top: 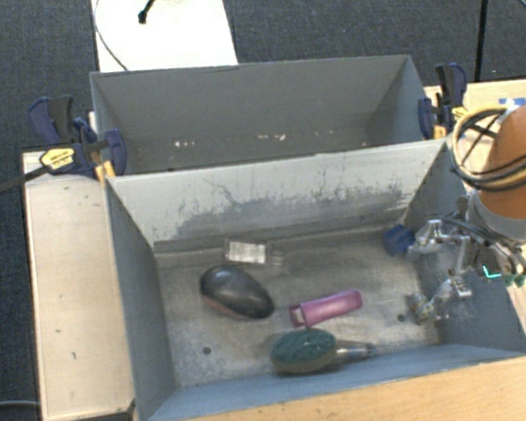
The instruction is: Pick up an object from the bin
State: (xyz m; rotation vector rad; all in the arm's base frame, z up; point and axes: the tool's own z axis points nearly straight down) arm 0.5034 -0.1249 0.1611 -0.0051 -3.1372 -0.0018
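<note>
The end effector (437,272) hangs low at the bin's (140,294) right end, fingers (426,236) spread wide with nothing between them. Just beside the upper finger, against the right wall, lies a small blue piece (397,240). It is probably light and hard, but its place against the wall leaves little room to close round it.

Further left, mid-floor, lies a pink tube (327,308). It looks stiff, light and smooth, so it may roll; a grip across its middle would suit. Below it rests a green brush (307,349), which is best taken by its firm handle, as the bristles would give. Well apart to the left are a dark mouse (237,293), rounded and likely slippery, and a small clear packet (246,252), thin and hard to pinch.
</note>
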